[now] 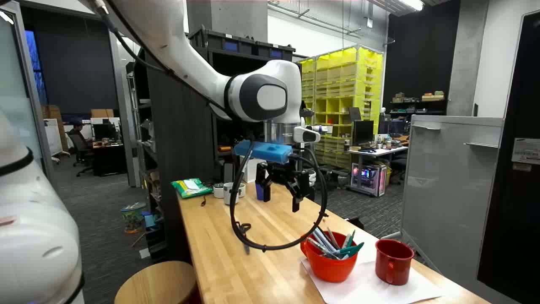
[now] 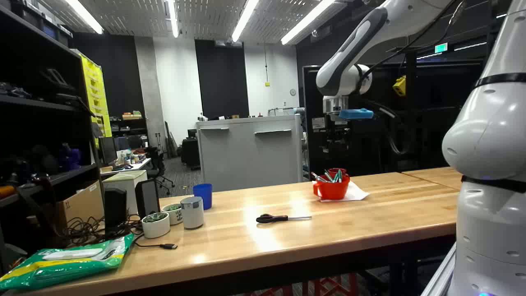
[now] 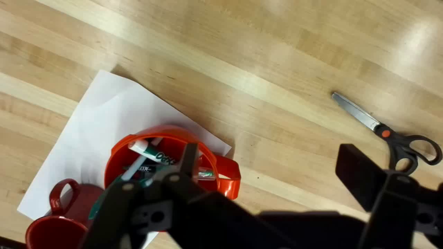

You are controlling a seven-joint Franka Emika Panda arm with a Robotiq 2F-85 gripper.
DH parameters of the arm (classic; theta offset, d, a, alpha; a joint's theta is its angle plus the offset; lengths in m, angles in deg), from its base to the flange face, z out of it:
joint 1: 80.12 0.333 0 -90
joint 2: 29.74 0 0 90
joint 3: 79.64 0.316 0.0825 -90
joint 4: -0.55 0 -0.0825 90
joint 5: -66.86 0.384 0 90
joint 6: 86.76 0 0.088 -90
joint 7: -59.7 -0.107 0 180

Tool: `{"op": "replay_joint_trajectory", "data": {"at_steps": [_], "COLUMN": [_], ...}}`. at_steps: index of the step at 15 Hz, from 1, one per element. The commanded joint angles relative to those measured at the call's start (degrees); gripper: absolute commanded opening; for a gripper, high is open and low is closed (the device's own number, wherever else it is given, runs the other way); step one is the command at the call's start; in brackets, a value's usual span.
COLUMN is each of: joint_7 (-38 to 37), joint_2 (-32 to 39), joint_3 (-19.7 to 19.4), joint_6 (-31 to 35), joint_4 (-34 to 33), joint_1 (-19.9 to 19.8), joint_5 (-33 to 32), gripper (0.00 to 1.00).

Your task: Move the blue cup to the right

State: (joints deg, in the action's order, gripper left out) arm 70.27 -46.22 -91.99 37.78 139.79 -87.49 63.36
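Fingers (image 3: 360, 178), wide apart and empty, above the table (image 2: 370, 222); blue cup (image 2: 202, 197), upright on it near the grey cylinder (image 2: 192, 213), ungrasped; step in hand, apparently approach; next, you should travel to the cup and descend astride it.

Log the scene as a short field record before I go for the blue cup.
target: blue cup, upright on the wooden table, partly behind the gray-topped white cylinder in an exterior view
gripper: open, empty, raised above the table
on white paper: orange-red handled bowl holding markers; dark red mug
loose tool: black-handled scissors, lying flat on the table
wrist view: bowl, mug and scissors show; blue cup does not
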Motion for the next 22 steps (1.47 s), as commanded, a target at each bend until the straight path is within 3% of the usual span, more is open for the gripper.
{"op": "replay_joint_trajectory", "data": {"at_steps": [1, 14, 19, 22], "joint_7": [0.2, 0.3, -1.5, -3.9], "joint_2": [0.0, 0.2, 4.3, 10.0], "joint_3": [0.6, 0.5, 4.3, 8.2], "joint_6": [-0.1, -0.2, -1.1, -2.2], "joint_4": [-0.1, -0.2, -4.2, -9.8], "joint_1": [-0.6, -0.3, 2.3, 5.2], "joint_5": [0.2, 0.8, 0.6, 0.8], "gripper": [1.00, 1.00, 1.00, 1.00]}}
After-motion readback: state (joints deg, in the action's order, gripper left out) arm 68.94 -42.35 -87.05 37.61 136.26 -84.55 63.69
